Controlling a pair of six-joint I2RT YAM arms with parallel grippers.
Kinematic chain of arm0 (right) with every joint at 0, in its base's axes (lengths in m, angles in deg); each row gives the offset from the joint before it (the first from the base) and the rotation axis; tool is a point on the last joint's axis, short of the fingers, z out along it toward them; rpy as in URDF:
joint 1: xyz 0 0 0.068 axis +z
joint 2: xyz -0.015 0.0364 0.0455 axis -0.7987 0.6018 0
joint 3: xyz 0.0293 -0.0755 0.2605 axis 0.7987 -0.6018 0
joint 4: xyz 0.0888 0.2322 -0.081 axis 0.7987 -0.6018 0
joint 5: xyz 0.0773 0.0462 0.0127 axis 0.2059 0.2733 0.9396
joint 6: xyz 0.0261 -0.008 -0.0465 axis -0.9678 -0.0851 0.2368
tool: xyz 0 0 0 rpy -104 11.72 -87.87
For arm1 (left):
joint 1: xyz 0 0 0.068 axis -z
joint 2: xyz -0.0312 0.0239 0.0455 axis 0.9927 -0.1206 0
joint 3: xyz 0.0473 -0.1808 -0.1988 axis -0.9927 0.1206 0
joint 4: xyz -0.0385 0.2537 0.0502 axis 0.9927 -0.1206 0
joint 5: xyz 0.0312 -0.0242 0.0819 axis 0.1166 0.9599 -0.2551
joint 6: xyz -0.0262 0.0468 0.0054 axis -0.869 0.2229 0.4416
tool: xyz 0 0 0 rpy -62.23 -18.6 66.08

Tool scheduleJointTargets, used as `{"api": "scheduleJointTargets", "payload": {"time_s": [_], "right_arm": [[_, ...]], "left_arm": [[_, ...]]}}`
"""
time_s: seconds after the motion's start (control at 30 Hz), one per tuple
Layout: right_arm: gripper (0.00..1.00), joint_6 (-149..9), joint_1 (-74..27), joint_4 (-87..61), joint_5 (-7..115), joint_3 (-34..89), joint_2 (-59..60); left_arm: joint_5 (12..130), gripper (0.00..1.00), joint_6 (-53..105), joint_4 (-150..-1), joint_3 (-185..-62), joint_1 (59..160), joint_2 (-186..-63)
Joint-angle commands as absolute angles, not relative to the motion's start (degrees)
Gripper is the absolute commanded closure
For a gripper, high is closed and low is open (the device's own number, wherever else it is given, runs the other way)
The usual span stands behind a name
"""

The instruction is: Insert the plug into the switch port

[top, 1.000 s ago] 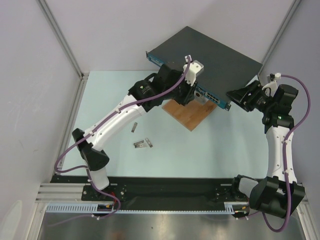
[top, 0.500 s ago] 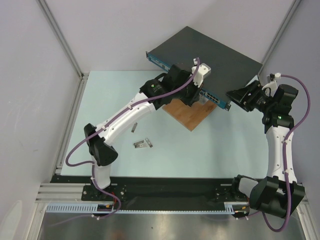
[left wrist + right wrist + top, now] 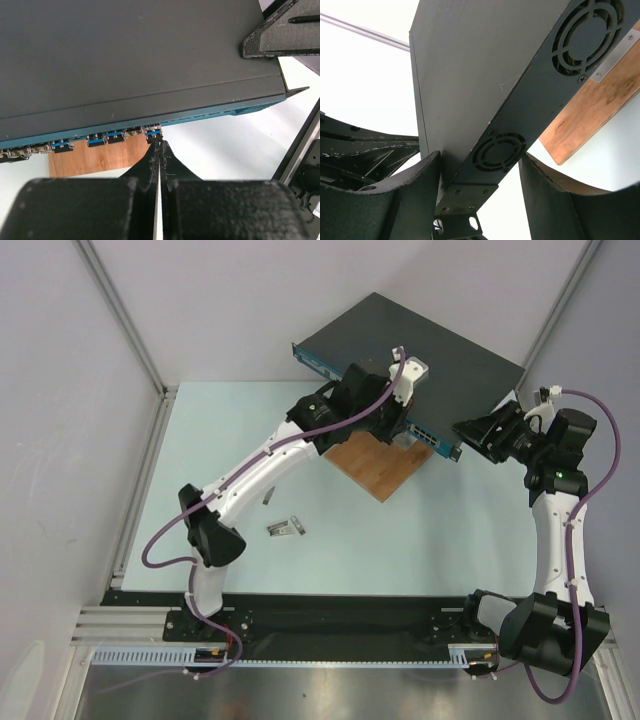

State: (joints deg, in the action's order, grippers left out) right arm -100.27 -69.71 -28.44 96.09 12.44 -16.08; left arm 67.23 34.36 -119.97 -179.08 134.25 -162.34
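The switch, a flat dark grey box with a blue front strip, lies tilted at the back. In the left wrist view its strip carries several plugs with blue tabs. My left gripper is shut. Its tips are against the rightmost plug, which sits in a socket. I cannot tell whether they pinch it. My right gripper straddles the switch's right front corner, one finger on top and one finger underneath, both touching it.
A brown wooden board lies under the switch's front edge. A few small loose metal pieces lie on the pale mat left of centre. Metal frame posts stand at the back corners.
My left arm has stretched forward and its gripper has slid right along the switch's front strip. The right arm and the switch have not moved.
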Motion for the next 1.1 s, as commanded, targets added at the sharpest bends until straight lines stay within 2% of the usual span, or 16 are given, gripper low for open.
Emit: {"api": "scheduleJointTargets", "payload": {"time_s": [0.0,0.2,0.53,0.8,0.9,1.07], "right_arm": [[1.00,-97.2,-65.5,-22.8,99.8,12.4,-13.8],[1.00,-97.1,-65.5,-22.9,99.8,12.4,-13.7],[1.00,-97.1,-65.0,-22.8,100.2,11.9,-13.6],[1.00,-96.9,-64.8,-22.1,100.3,12.2,-13.0],[1.00,-95.8,-65.3,-22.6,100.3,12.7,-12.8],[1.00,-94.8,-68.1,-23.1,101.3,14.9,-12.2]], "left_arm": [[65.7,1.00,34.6,-118.0,-181.8,133.9,-164.1],[64.4,0.99,34.9,-116.0,-181.7,133.9,-164.7],[60.3,0.99,36.6,-102.6,-177.1,133.9,-165.5],[62.4,1.00,37.2,-96.8,-176.0,134.1,-165.7],[65.6,0.97,38.8,-98.8,-174.2,134.1,-163.2],[68.6,0.88,38.4,-99.6,-163.5,133.4,-149.8]]}}
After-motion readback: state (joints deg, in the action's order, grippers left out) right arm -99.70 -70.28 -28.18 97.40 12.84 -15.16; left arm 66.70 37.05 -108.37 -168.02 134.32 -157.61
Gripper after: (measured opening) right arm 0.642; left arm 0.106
